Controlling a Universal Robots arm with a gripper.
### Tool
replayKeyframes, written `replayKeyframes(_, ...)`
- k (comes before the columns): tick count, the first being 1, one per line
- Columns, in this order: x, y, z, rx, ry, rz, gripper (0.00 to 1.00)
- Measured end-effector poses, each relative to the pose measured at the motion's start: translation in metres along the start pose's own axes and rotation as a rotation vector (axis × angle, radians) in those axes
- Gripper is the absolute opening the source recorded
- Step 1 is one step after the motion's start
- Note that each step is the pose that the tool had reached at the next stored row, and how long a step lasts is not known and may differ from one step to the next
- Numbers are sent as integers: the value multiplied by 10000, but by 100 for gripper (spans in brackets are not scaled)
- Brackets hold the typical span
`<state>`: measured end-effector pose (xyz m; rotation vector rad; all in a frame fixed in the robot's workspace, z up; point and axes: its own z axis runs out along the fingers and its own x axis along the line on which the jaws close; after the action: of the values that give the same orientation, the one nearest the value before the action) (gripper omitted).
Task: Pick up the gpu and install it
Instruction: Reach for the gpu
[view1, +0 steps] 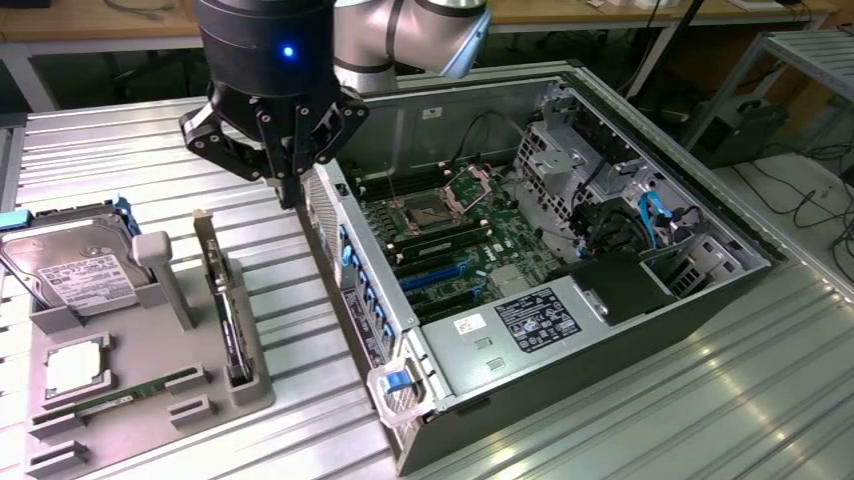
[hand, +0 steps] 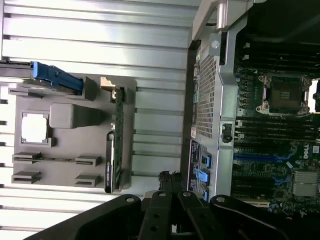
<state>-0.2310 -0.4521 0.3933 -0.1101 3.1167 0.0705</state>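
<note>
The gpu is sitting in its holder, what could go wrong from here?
The claw is shut and empty, hanging between the gpu and the computer case; lowered like that, it would likely bump the card rather than grip it. The gpu stands on edge in the gray holder, so an off-centre pull may jam it. The case wall is close beside the claw, so a sideways swing could hit it.

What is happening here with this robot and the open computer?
A robot arm holds its claw, closed and empty, above the metal table, between a grey holder and the open computer case. The graphics card stands on edge in that holder, not yet picked up. A hard drive sits in the same holder.
</note>
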Motion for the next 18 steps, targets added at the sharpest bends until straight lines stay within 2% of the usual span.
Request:
replayKeyframes(11, 109, -35, -3, -5, 9, -208, 11)
replayKeyframes(15, 181, -27, -1, -5, 10, -212, 11)
replayKeyframes(18, 229, 12, 12, -4, 11, -209, 11)
